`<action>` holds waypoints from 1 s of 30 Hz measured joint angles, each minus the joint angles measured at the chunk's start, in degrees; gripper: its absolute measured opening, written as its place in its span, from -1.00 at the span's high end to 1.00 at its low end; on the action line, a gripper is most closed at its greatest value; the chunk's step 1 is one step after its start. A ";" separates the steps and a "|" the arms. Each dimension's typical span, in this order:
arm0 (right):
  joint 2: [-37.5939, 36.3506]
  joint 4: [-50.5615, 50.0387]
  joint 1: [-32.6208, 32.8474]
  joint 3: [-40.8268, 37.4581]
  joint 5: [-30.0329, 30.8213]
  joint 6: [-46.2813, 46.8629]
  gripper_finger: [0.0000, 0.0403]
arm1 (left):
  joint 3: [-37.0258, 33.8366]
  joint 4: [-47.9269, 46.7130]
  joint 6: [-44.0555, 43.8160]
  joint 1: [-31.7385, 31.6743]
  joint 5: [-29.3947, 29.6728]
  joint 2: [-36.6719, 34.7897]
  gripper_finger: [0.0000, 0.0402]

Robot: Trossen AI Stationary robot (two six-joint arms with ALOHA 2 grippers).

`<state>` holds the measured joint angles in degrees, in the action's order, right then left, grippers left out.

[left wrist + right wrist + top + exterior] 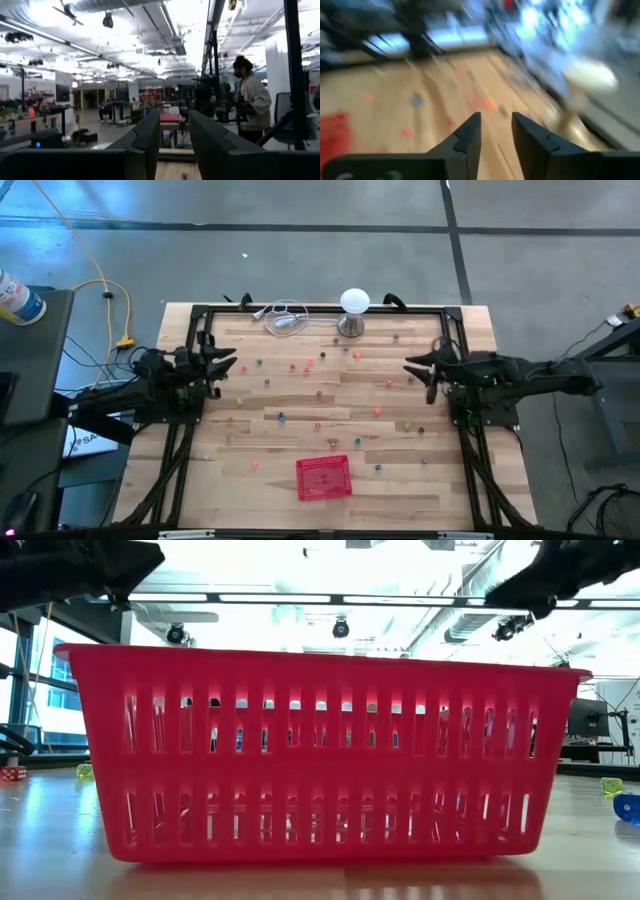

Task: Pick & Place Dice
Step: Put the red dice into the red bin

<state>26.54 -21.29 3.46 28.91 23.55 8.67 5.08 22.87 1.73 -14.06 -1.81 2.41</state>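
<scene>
Many tiny dice in mixed colours lie scattered flat on the wooden table, among them a red one and a blue one. The low view shows a red die and a blue one on the tabletop. My left gripper hovers at the table's left side, raised and pointing out over the table; its fingers stand open on nothing. My right gripper hovers at the right side, slanting down toward blurred dice, open and holding nothing.
A red mesh basket stands near the table's front edge and fills the low view. A white ball-topped metal stand and a coiled white cable sit at the far edge. A person stands in the room beyond.
</scene>
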 joint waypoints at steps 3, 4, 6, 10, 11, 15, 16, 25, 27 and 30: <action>5.82 -10.73 -0.62 2.77 2.45 11.43 0.41 | 0.00 -0.02 -1.14 0.00 0.04 2.72 0.51; 7.63 -12.99 -1.13 2.80 2.53 15.12 0.40 | 0.00 -0.01 -2.02 0.00 0.05 3.88 0.51; 11.50 -15.21 -2.16 2.21 2.22 19.06 0.40 | 0.00 -0.08 -3.21 0.00 0.07 6.82 0.51; 20.57 -13.41 -3.82 -0.84 1.30 18.92 0.41 | 0.00 0.15 -6.00 0.00 0.09 13.20 0.51; 22.62 -11.94 -4.20 -1.24 1.47 18.76 0.41 | 0.00 0.39 -7.04 0.00 0.09 14.81 0.51; 29.39 -6.60 -4.70 -3.03 1.35 21.04 0.42 | 0.00 1.57 -12.10 0.11 -0.01 19.83 0.51; 30.95 -5.46 -4.60 -3.28 1.13 20.58 0.42 | 0.00 1.62 -12.72 0.11 -0.36 20.76 0.51; 39.78 6.10 -9.12 -3.61 -5.52 20.53 0.38 | 0.00 1.69 -10.06 0.13 -1.52 23.89 0.51; 41.36 7.60 -10.75 -3.61 -7.05 22.04 0.33 | 0.00 1.69 -9.23 0.13 -1.53 23.89 0.51; 42.94 7.82 -13.11 -3.61 -8.39 24.60 0.20 | 0.00 1.69 -9.04 0.13 -1.57 23.89 0.51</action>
<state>69.49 -13.47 -9.64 25.30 15.15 33.27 5.08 24.56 -7.31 -13.93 -3.38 26.30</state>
